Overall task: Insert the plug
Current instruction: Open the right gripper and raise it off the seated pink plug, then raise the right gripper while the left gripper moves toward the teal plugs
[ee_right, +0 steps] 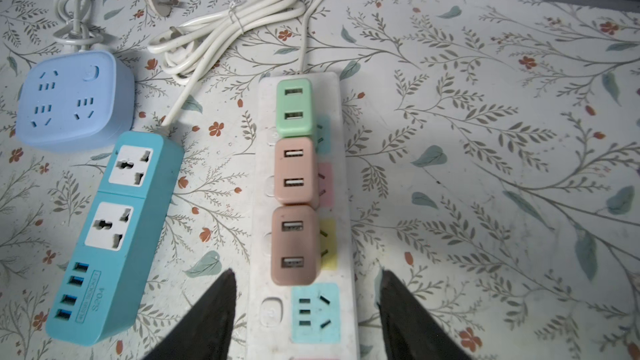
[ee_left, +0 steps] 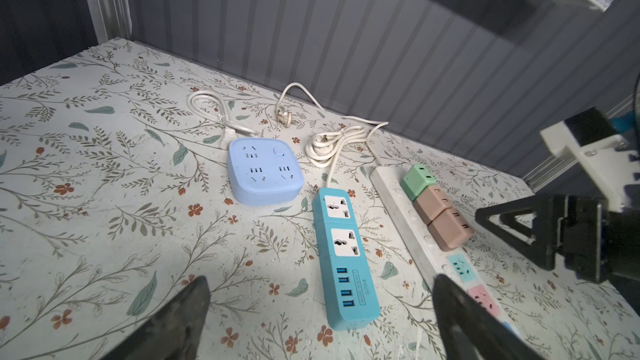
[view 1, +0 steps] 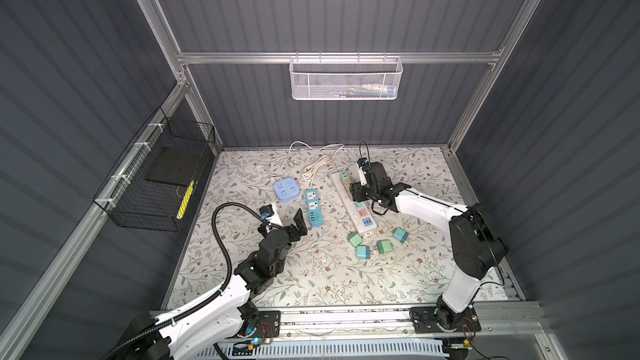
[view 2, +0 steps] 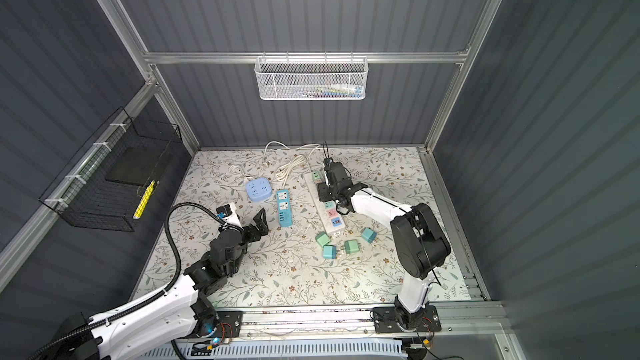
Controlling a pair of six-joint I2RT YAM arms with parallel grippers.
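Note:
A white power strip (ee_right: 266,223) lies on the floral table, seen in both top views (view 1: 354,211) (view 2: 327,218). Three plugs sit in a row in its far sockets: a green plug (ee_right: 294,107), a brown plug (ee_right: 296,171) and a second brown plug (ee_right: 294,244). My right gripper (ee_right: 306,273) hovers open over the strip just in front of that second brown plug, one finger on each side, holding nothing. Several loose teal and green plugs (view 1: 363,251) lie by the strip's near end. My left gripper (ee_left: 320,278) is open and empty, near the teal strip (ee_left: 341,254).
A blue square socket block (view 1: 286,191) and coiled white cables (view 1: 313,167) lie behind the teal strip. A black wire basket (view 1: 156,181) hangs on the left wall. A white mesh basket (view 1: 346,77) hangs on the back wall.

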